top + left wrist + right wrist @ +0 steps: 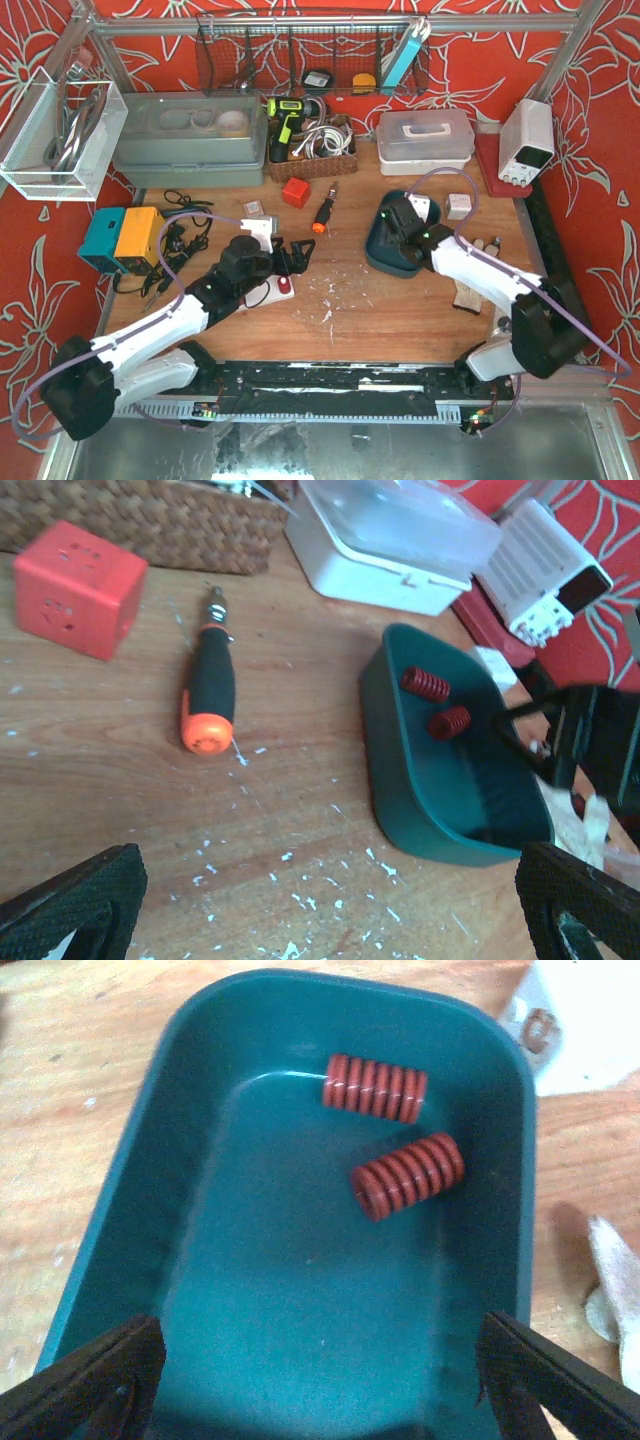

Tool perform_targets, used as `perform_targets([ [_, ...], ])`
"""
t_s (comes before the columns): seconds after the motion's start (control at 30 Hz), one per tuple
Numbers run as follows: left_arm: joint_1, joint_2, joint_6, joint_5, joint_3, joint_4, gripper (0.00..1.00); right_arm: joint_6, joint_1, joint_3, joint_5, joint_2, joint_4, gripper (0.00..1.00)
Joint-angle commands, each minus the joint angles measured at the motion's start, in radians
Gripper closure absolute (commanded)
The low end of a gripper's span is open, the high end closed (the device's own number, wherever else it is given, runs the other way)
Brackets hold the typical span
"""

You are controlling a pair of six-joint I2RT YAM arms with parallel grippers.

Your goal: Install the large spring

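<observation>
Two red springs lie in the blue-green tray (140, 1190), in the upper right of the right wrist view; the upper spring (375, 1088) lies flat across; the lower spring (408, 1176) lies slanted just beside it, and I cannot tell if they touch; the lower one looks a bit fatter, so I think it is the large one, but they are close in size; the right gripper (320, 1370) hangs over the tray, its fingers wide apart and holding nothing; the left gripper (325, 905) is wide too, with nothing in it, over the wooden table (100, 780); a spring like this is likely stiff and light, but round, so it may roll; pinch it across the middle of its coils
</observation>
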Motion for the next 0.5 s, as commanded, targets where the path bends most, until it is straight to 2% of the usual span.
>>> perform_targets([
  [0.0,-0.009,0.092,0.074,0.095,-0.011,0.181,0.0,0.26,-0.046,0.154,0.081,0.11,-0.226,0.18],
  [0.17,-0.015,0.112,0.103,0.09,-0.048,0.223,0.0,0.382,-0.082,0.218,0.089,0.203,-0.245,0.42],
  [0.27,-0.015,0.083,0.121,0.062,-0.124,0.305,0.0,0.463,-0.102,0.265,0.104,0.261,-0.289,0.47],
  [0.47,-0.016,-0.042,0.146,-0.01,-0.158,0.284,0.0,0.561,-0.133,0.324,0.122,0.371,-0.306,0.54],
])
